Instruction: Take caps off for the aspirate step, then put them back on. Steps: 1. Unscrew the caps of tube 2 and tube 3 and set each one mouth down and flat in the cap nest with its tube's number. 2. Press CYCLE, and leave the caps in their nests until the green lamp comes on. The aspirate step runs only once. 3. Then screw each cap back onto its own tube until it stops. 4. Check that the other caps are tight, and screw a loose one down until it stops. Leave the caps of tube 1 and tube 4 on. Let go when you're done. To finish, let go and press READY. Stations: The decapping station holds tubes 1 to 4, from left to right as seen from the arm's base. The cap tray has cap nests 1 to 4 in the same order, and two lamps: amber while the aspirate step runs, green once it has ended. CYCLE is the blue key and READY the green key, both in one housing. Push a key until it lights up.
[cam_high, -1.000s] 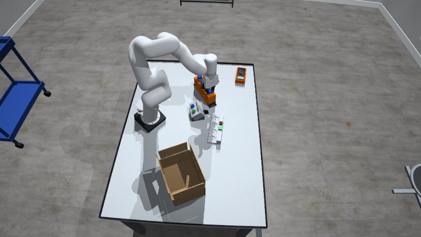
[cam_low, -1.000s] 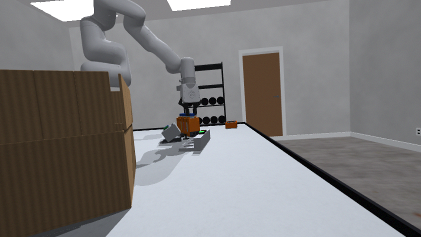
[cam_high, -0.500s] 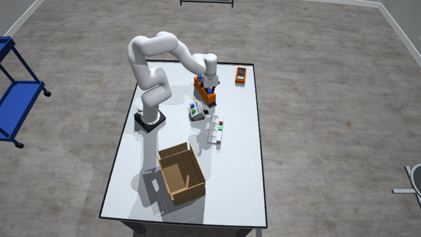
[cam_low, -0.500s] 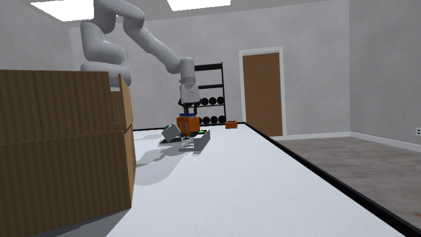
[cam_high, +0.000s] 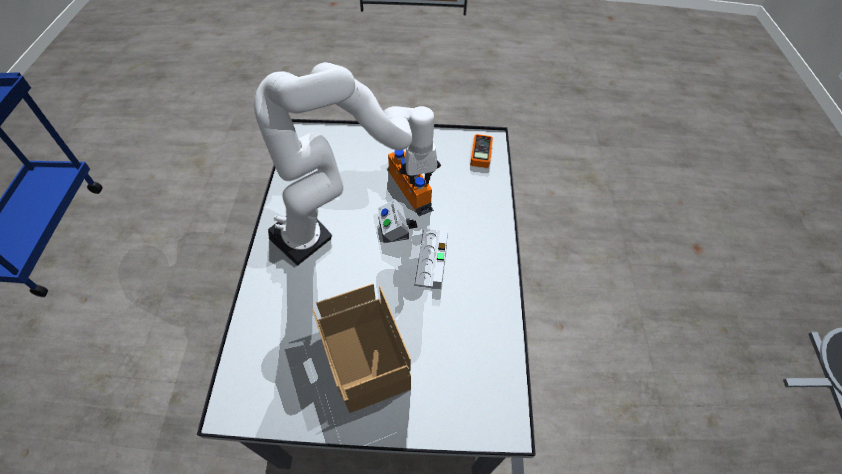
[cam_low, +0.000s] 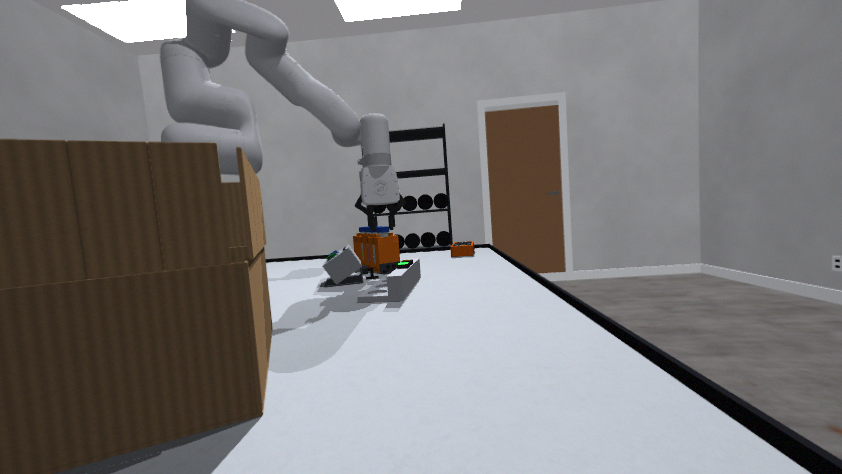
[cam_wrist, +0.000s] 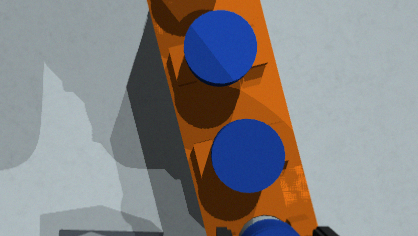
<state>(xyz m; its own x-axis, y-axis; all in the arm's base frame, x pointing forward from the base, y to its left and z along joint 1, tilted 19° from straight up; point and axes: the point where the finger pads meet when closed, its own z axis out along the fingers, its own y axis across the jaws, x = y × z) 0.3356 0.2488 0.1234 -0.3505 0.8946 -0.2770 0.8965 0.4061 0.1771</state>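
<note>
The orange decapping station (cam_high: 409, 179) stands at the far middle of the table, with blue caps on its tubes. My gripper (cam_high: 421, 174) points straight down over the row; it also shows in the exterior view (cam_low: 377, 225). In the wrist view two capped tubes (cam_wrist: 220, 47) (cam_wrist: 248, 155) lie ahead, and a third blue cap (cam_wrist: 270, 228) sits between my fingertips at the bottom edge. The fingers stand a little apart around it and do not grip it. The cap tray (cam_high: 431, 257) has empty nests and its green lamp (cam_high: 440, 256) is lit. The key housing (cam_high: 392, 222) carries the blue key (cam_high: 384, 211) and the green key (cam_high: 387, 223).
An open cardboard box (cam_high: 362, 346) stands on the near half of the table. An orange multimeter (cam_high: 481, 150) lies at the far right corner. A blue cart (cam_high: 29, 194) stands on the floor to the left.
</note>
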